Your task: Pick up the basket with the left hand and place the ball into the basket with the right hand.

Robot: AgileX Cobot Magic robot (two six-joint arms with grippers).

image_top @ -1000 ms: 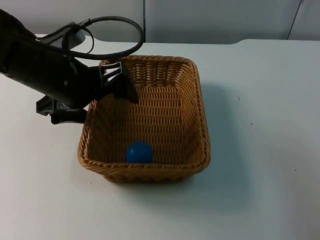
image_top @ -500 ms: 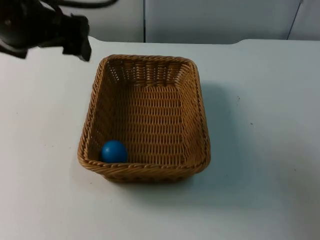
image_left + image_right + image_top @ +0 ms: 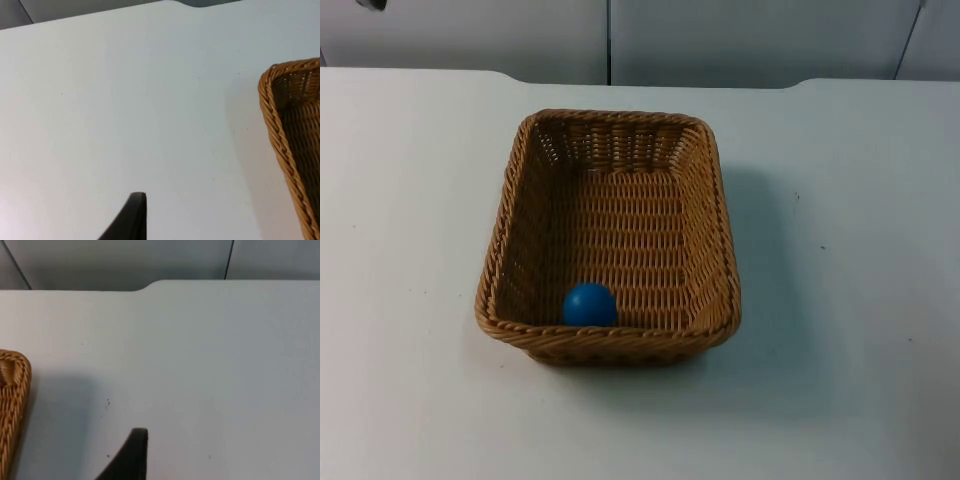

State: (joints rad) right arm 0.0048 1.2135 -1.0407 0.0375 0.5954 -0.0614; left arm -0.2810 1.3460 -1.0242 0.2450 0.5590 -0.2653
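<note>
A brown wicker basket (image 3: 722, 232) stands on the white table in the middle of the top view. A blue ball (image 3: 590, 304) lies inside it, against the near wall. My left gripper (image 3: 133, 216) hovers over bare table to the left of the basket, whose corner (image 3: 280, 130) is in the left wrist view. It holds nothing. My right gripper (image 3: 131, 454) waits over bare table to the right of the basket, whose rim (image 3: 15, 390) is in the right wrist view. It too is empty.
The grey partition wall (image 3: 720, 40) closes the table at the back. Open white table top (image 3: 850, 300) lies on every side of the basket.
The left arm has pulled back from the basket's left rim, up and to the left. The ball rolled left along the near wall, then back toward the middle.
</note>
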